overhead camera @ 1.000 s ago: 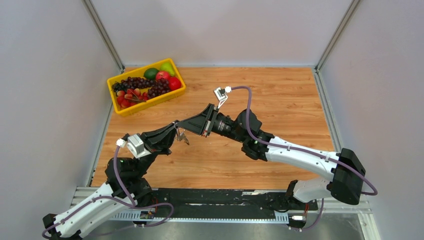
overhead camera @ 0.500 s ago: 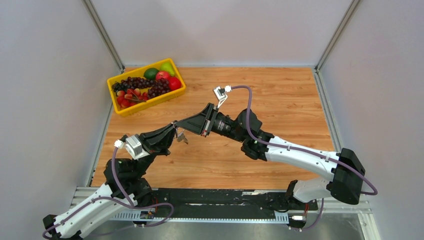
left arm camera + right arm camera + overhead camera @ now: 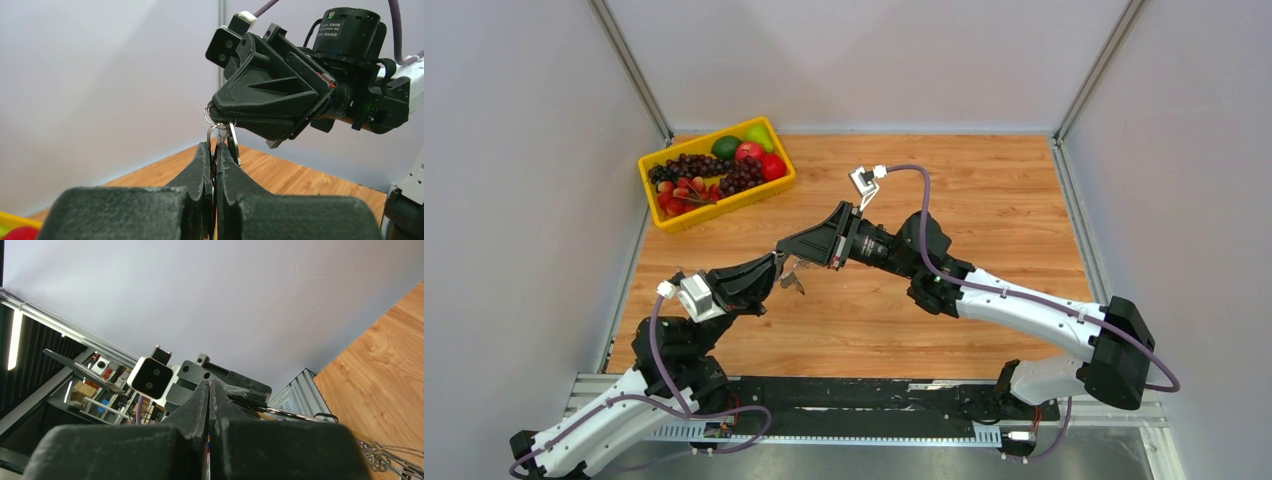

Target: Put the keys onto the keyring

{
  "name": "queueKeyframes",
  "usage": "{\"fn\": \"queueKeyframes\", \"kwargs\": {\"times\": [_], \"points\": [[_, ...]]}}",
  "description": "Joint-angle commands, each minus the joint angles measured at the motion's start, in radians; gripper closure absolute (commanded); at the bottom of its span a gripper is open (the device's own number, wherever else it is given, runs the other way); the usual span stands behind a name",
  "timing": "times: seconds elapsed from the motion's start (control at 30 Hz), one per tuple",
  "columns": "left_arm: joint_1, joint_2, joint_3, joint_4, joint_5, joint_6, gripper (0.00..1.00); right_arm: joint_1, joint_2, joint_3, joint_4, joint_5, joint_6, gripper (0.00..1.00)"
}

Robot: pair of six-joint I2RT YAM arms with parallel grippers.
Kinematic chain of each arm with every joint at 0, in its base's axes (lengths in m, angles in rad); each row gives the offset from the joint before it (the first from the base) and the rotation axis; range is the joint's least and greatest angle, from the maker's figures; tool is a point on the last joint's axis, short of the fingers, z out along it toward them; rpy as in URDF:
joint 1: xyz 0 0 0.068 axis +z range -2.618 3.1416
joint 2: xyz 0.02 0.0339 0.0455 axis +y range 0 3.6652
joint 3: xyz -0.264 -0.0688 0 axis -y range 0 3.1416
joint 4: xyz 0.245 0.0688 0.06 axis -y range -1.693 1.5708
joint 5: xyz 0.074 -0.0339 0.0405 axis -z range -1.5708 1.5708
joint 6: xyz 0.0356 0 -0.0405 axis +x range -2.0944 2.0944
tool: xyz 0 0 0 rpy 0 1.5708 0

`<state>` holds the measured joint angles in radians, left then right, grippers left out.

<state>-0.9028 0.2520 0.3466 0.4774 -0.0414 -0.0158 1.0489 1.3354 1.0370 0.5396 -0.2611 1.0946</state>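
Observation:
My two grippers meet tip to tip above the middle of the table. My left gripper (image 3: 774, 272) is shut on the thin silver keyring (image 3: 214, 132), whose loop sticks out of its tips. My right gripper (image 3: 786, 251) is shut just above it, and its tip (image 3: 216, 111) touches the ring's top. A dark-headed key (image 3: 233, 144) hangs edge-on from that tip beside the ring. In the right wrist view the ring's wire (image 3: 292, 414) runs right from the shut jaws (image 3: 209, 388), with tiny silver keys (image 3: 387, 456) dangling low. In the top view the bunch (image 3: 793, 283) hangs under the tips.
A yellow basket (image 3: 678, 217) of fruit stands at the back left of the wooden table (image 3: 984, 190). Grey walls close in the table on three sides. A metal rail (image 3: 854, 395) with the arm bases runs along the near edge.
My left gripper has dropped a little toward the near edge, still shut on the ring. My right gripper has shifted slightly up. The bunch still hangs between the tips.

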Motion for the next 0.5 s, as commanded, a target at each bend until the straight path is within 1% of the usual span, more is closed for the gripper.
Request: {"fn": "queueKeyframes", "kwargs": {"times": [0.0, 0.2, 0.47], "points": [[0.001, -0.005, 0.038, -0.03, 0.03, 0.006, 1.0, 0.002, -0.032, 0.026, 0.054, 0.0, 0.001, 1.0], [0.001, 0.005, 0.046, -0.05, 0.031, 0.002, 0.99, 0.004, -0.003, 0.037, 0.08, -0.006, 0.017, 1.0], [0.002, 0.027, 0.063, -0.082, 0.03, -0.004, 1.0, 0.017, 0.024, 0.069, 0.043, 0.012, -0.01, 1.0]]}}
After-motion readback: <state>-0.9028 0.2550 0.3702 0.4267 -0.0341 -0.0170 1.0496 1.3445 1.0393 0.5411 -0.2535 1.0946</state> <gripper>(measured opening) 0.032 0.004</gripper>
